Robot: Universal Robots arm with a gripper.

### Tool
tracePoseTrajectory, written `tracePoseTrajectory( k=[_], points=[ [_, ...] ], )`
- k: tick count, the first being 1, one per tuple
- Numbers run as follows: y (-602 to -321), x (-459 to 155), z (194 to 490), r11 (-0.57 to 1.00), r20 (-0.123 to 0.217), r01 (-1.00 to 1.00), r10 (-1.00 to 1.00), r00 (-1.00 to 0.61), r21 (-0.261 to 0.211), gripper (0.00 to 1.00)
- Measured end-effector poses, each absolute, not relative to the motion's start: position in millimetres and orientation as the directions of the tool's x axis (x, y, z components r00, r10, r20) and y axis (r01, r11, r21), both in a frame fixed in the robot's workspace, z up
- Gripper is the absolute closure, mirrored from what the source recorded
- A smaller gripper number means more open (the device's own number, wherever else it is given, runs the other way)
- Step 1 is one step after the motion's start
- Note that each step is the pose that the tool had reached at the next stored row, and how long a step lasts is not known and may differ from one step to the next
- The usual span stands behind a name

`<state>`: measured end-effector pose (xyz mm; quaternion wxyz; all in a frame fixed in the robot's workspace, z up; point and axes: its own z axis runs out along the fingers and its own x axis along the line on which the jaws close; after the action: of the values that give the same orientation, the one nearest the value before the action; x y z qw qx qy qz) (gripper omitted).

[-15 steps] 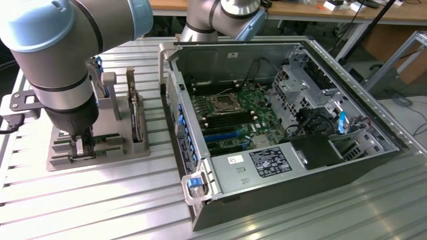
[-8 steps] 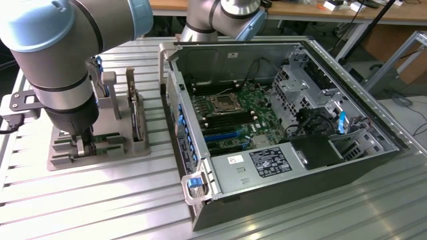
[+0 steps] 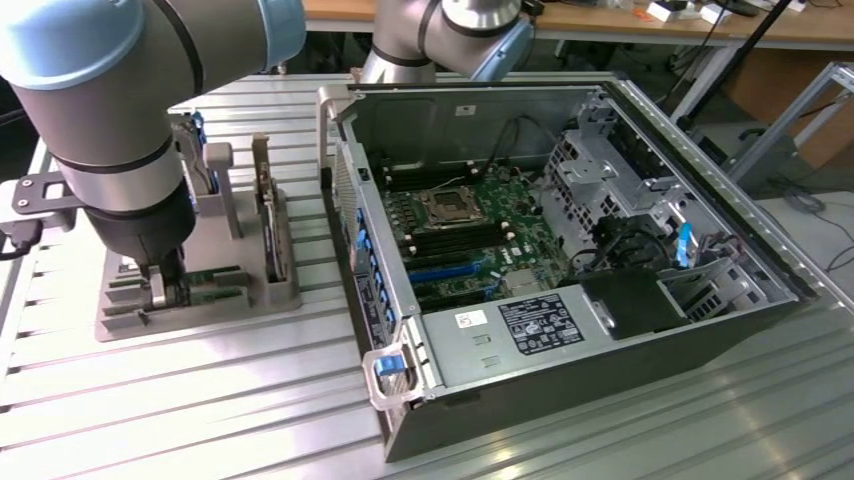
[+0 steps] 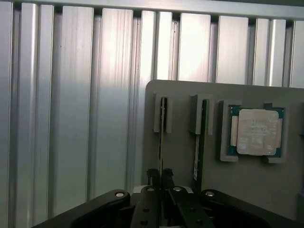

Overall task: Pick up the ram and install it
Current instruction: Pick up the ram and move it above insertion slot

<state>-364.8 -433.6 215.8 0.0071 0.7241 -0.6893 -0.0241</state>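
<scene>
**Wrist view.**
- The ram: a long, very thin green stick, showing edge-on. It is standing in a slot of the grey holder.
- The jaws are pressing in from both sides and pinching the ram's edge near the middle of its length.
- The twin stick is sitting in the neighbouring slot, just beside the ram and parallel to it.
- The square silver processor is lying flat in its own recess, apart from both sticks.
- The ribbed aluminium table is carrying the holder.

**Exterior view.**
- The arm is reaching straight down into the holder at the exterior view's left, and the jaws are sitting low among its slots.
- An upright expansion card is standing in the same holder.
- The open computer case is lying at the exterior view's right, well apart from the ram, with its green motherboard facing up.
</scene>
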Motion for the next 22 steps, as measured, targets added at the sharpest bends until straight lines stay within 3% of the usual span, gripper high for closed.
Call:
tracePoseTrajectory(
  k=[11, 22],
  points=[
    [-434, -365, 248, -0.050, -0.025, -0.998, -0.998, 0.049, 0.043, 0.87],
    [-434, -365, 261, -0.050, -0.025, -0.998, -0.999, 0.049, 0.043, 0.87]
  ],
)
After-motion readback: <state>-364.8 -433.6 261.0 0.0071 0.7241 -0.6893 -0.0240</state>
